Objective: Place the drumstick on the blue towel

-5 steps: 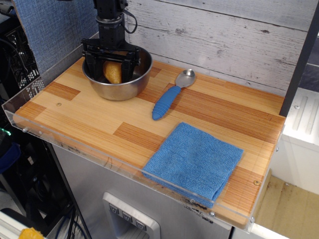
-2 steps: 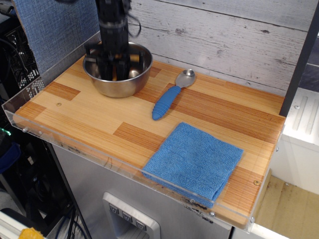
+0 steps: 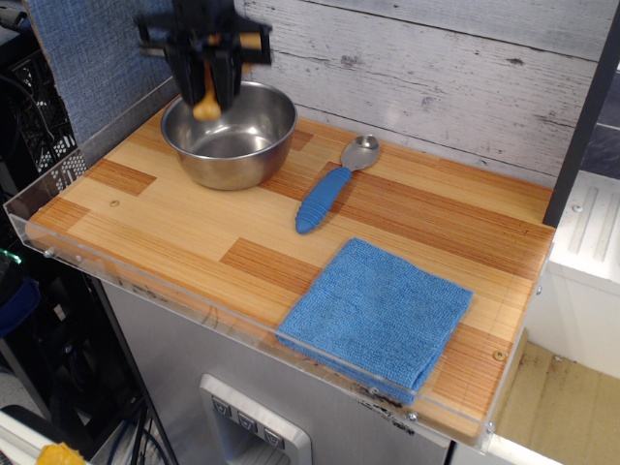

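My black gripper (image 3: 207, 79) hangs above the back left rim of the steel bowl (image 3: 232, 145) and is shut on the golden-brown drumstick (image 3: 206, 105). The drumstick hangs between the fingers, its lower end just above the bowl's rim; its upper part is hidden by the fingers. The bowl looks empty. The blue towel (image 3: 378, 315) lies flat at the front right of the wooden board (image 3: 194, 242), far from the gripper.
A blue-handled metal spoon (image 3: 329, 189) lies between the bowl and the towel. A clear plastic lip runs along the board's front and left edges. A white plank wall stands behind, and a blue panel at the back left.
The gripper went down into the bowl, closed on the drumstick and has risen with it, out of the bowl. The bowl, spoon and towel have not moved.
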{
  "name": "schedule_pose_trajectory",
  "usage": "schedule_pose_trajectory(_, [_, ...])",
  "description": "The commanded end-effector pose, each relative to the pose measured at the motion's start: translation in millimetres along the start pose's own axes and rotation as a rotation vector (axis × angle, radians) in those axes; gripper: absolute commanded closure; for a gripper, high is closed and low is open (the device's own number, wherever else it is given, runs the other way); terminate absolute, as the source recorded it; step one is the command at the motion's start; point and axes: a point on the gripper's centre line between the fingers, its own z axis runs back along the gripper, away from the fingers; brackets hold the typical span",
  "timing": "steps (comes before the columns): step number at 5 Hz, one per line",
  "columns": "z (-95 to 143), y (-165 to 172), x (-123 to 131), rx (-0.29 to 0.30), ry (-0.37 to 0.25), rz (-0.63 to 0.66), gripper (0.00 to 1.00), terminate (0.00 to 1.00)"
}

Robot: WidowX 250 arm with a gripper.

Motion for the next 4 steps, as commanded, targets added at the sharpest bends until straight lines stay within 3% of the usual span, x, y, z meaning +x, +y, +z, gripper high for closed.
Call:
schedule_pose_trajectory(1, [34, -75, -32, -0.065, -0.053, -0.186, 1.00, 0.00])
schedule_pose_trajectory(3, [25, -153, -95, -0.095, 0.029, -0.206, 1.00, 0.00])
schedule_pose_trajectory(4, [15, -177, -128, -0.080, 0.085, -0.148, 1.00, 0.00])
